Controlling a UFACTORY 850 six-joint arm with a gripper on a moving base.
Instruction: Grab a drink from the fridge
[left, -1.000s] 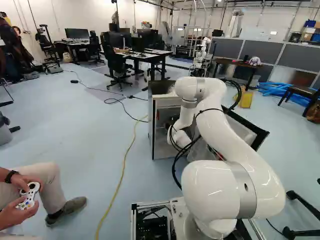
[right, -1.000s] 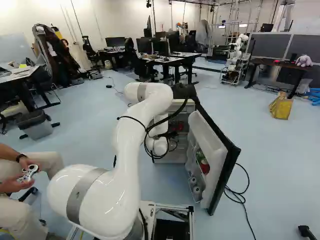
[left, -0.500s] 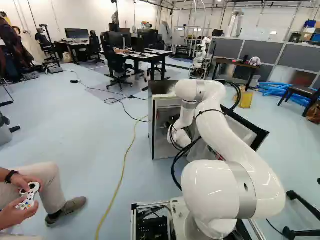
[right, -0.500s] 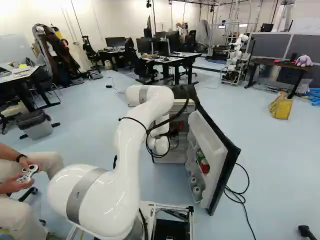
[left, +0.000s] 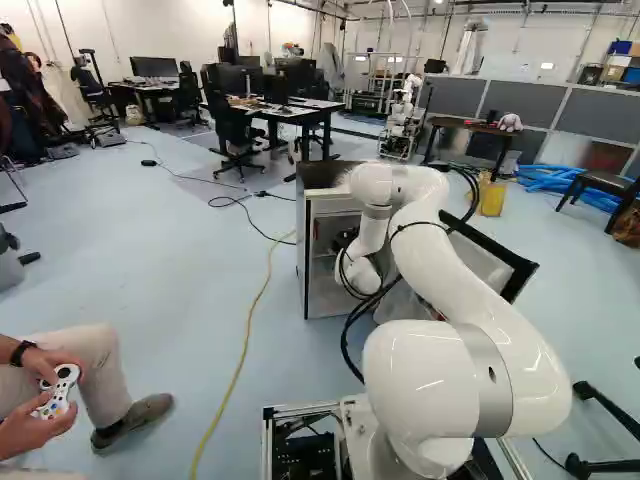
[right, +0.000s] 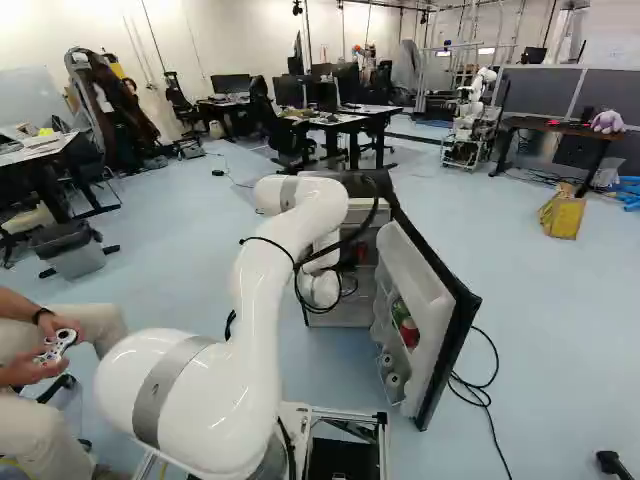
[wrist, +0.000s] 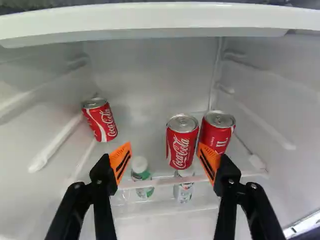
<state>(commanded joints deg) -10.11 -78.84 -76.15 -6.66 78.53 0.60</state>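
In the left base view the gripper (left: 343, 239) is mostly hidden by the wrist, inside the open fridge (left: 328, 275). From the wrist, the gripper (wrist: 165, 162) is seen open, with nothing held between its orange pads. Ahead, a red can (wrist: 181, 142) stands between the lines of the two fingers. Close beside it is another red can (wrist: 217, 131), partly covered by one fingertip. A third red can (wrist: 100, 120) stands apart, beyond the other finger. Two clear bottles, one with a white cap (wrist: 139, 164), show lower down, past the shelf's front edge.
The fridge door (right: 440, 300) hangs open to the arm's right, with cans in its racks. A white rim (wrist: 160, 22) and side walls surround the cans. A yellow cable (left: 240, 350) crosses the floor. Another robot (right: 470, 120) stands far back.
The arm's upper bend has sunk a little and shifted slightly to the right in the right base view. The wrist has moved slightly too. The base, fridge and door have kept their places.
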